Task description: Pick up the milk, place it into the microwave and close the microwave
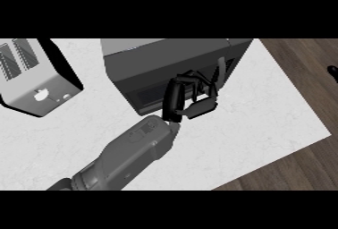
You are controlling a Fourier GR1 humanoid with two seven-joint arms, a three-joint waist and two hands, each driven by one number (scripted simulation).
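A toaster (36,76) stands at the far left of the white counter (264,116), tilted in the view, with two slots on top and a small lever and knobs on its near face. To its right, in the middle of the far side, sits the dark grey microwave (165,58); its front faces near and right, and the door looks closed against the body, though the hand covers part of it. One grey forearm (125,156) comes in from the lower left edge and runs up and to the right across the counter. It ends in a black hand (191,96) set against the front of the microwave, near the right end of the door. The fingers are bent and bunched together, tips toward the door; whether they grip a handle or anything else cannot be told, and which arm this is cannot be told for certain either. The milk is nowhere to be seen. Right of the counter's edge lies brown wooden floor (297,165), with a small dark object (333,72) at the far right border.
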